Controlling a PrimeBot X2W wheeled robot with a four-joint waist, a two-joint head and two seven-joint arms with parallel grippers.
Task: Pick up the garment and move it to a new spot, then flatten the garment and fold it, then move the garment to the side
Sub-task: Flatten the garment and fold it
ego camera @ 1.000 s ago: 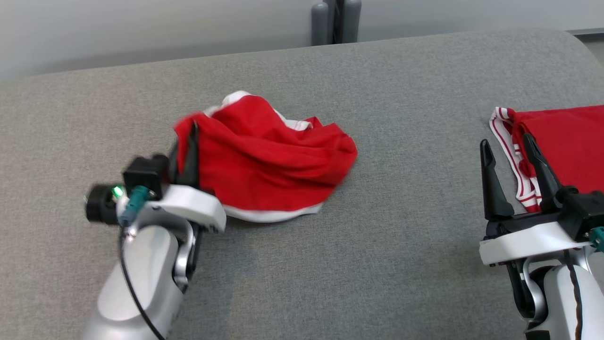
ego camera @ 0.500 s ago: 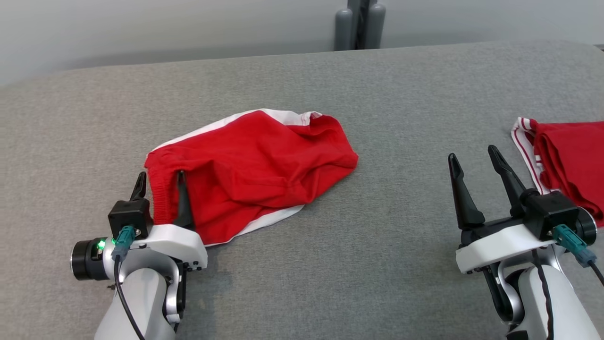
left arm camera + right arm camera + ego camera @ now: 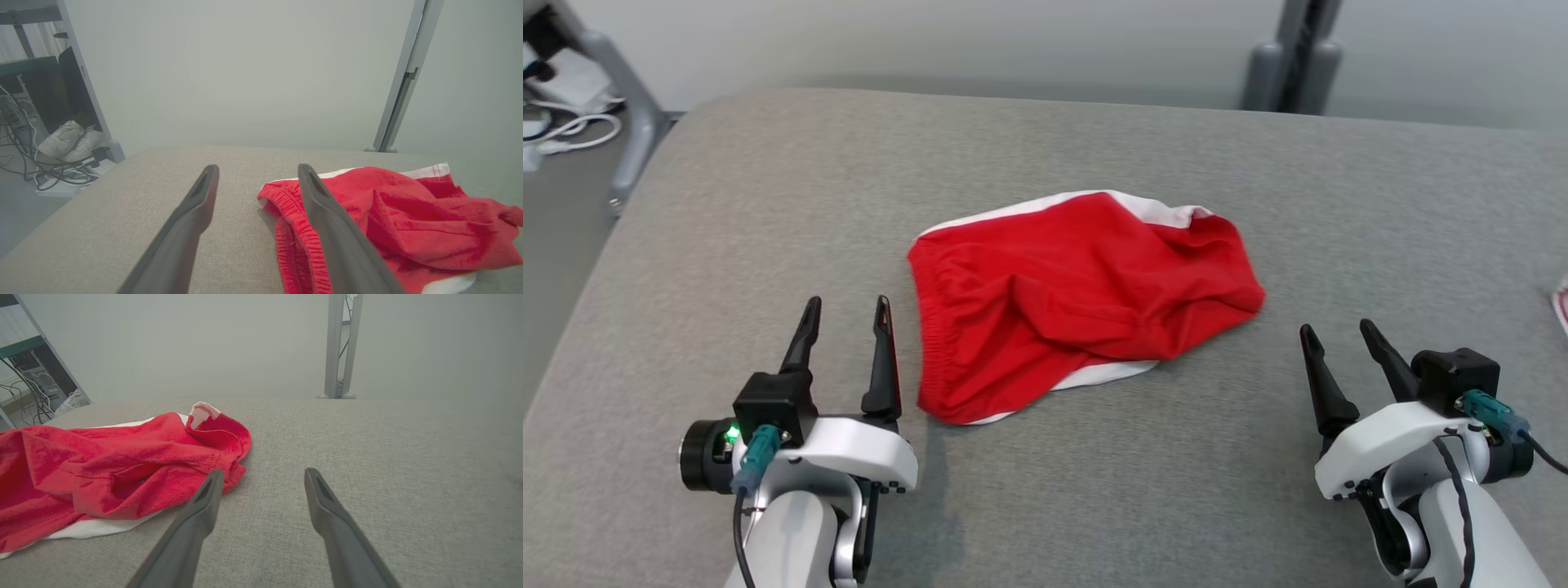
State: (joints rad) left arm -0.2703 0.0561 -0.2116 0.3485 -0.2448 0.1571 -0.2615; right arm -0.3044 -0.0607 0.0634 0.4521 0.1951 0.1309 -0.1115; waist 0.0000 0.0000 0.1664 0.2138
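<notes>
Red shorts with white trim point(image 3: 1078, 302) lie crumpled in the middle of the grey padded table point(image 3: 768, 212), elastic waistband toward the left. My left gripper point(image 3: 847, 304) stands open just left of the waistband, nothing between its fingers; in the left wrist view point(image 3: 258, 167) the shorts point(image 3: 392, 220) lie behind the right finger, showing on both sides of it. My right gripper point(image 3: 1335, 329) is open and apart from the cloth, right of the leg end. In the right wrist view point(image 3: 263, 473) the shorts point(image 3: 110, 473) lie to the left.
A sliver of a second red and white garment point(image 3: 1561, 304) shows at the right edge. The table's left edge point(image 3: 596, 269) drops to the floor, where a grey stand leg point(image 3: 625, 122) and cables are. A pair of white shoes point(image 3: 69, 141) sits beyond. A grey post point(image 3: 1290, 57) rises behind.
My left gripper has let go of the shorts' waistband and drawn back to the left, open. The head camera has turned left, so the second garment has slid almost out of the picture.
</notes>
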